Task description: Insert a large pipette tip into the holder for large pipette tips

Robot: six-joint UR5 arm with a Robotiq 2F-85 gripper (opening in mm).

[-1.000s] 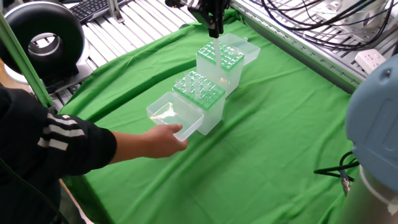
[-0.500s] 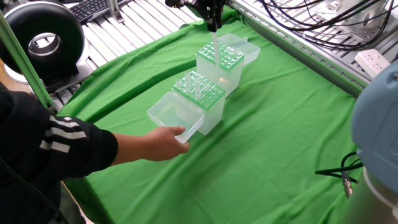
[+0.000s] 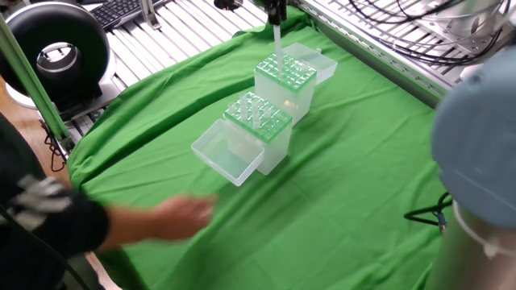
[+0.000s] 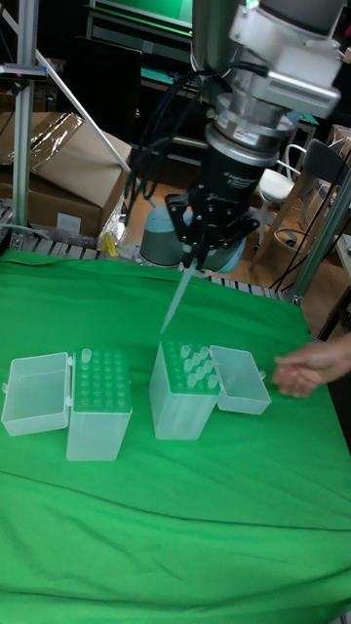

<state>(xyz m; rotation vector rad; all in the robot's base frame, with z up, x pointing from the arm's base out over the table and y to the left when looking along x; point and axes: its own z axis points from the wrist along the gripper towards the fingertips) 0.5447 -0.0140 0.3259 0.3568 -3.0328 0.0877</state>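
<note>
The holder for large pipette tips (image 3: 288, 78) is the far box with a bright green grid top, its clear lid (image 3: 313, 60) open behind it. In the tall fixed view this holder (image 4: 98, 405) stands at the left, with one tip upright in its back-left corner. My gripper (image 3: 276, 16) (image 4: 192, 257) is shut on the large pipette tip (image 3: 277, 47) (image 4: 175, 298). The tip hangs slanted, point down, not over the holder. Its point does not touch the grid.
A second box (image 3: 260, 122) (image 4: 183, 388) with a paler top bristling with clear tips stands beside the holder, lid open (image 3: 228, 152). A person's hand (image 3: 176, 217) (image 4: 308, 370) hovers near it. Cables (image 3: 426, 214) lie at the right on the green cloth.
The gripper has risen a little with the tip in it. The person's hand has let go of the near box's lid and pulled back toward the front left.
</note>
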